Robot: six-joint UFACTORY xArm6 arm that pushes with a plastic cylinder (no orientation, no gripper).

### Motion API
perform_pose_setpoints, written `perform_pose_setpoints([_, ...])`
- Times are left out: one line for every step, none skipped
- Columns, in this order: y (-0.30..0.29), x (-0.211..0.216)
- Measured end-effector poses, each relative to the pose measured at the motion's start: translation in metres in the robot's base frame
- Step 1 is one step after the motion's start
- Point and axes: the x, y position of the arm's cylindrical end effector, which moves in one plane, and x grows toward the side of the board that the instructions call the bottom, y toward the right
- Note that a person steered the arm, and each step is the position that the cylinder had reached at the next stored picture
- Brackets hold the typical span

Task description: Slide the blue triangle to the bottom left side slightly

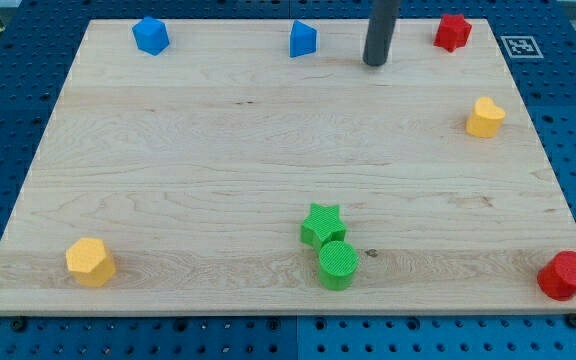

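Observation:
The blue triangle point(303, 39) sits near the view's top edge of the wooden board point(218, 150), close to the centre. My tip point(374, 62) rests on the board to the right of the triangle and slightly below it, with a clear gap between them. The dark rod rises out of the view's top. A second blue block point(151, 35), many-sided, sits further left along the top edge.
A red block point(452, 31) is at top right, a yellow heart-like block point(485, 118) at the right edge, a red block point(566, 275) at bottom right. A green star point(321, 224) touches a green cylinder point(338, 264) at bottom centre. A yellow hexagon point(90, 262) is bottom left.

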Motion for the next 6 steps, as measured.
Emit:
perform_pose_setpoints([-0.019,-0.030])
perform_pose_setpoints([-0.046,-0.041])
perform_pose_setpoints([-0.057,-0.047])
perform_pose_setpoints([-0.057,-0.047])
perform_pose_setpoints([-0.072,-0.047])
perform_pose_setpoints([-0.076,-0.047])
